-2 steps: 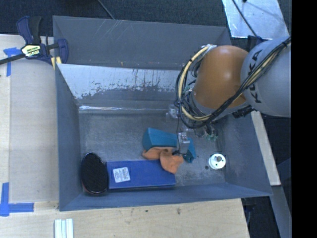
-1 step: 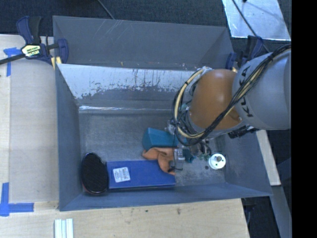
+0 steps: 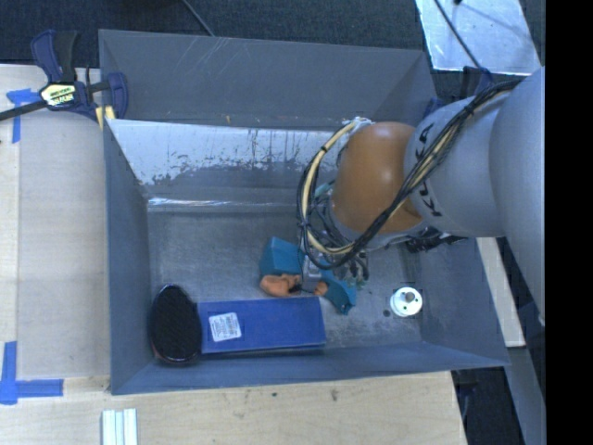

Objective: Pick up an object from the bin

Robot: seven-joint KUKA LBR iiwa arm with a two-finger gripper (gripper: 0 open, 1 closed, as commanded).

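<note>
My gripper (image 3: 313, 270) reaches down under the arm's orange cover to the middle of the bin floor. It sits right on a teal and orange toy-like thing (image 3: 280, 269). One teal part shows left of the gripper, another teal part (image 3: 341, 296) to its lower right, and orange bits lie just below it. Whether the gripper has hold of this thing is hidden. A blue flat box (image 3: 269, 326) with a white label lies just in front, along the near wall.
A black oval thing (image 3: 175, 324) lies at the left end of the blue box. A small white round thing (image 3: 406, 301) rests on the floor to the right of the gripper. The arm and its cables cover the bin's right rear part.
</note>
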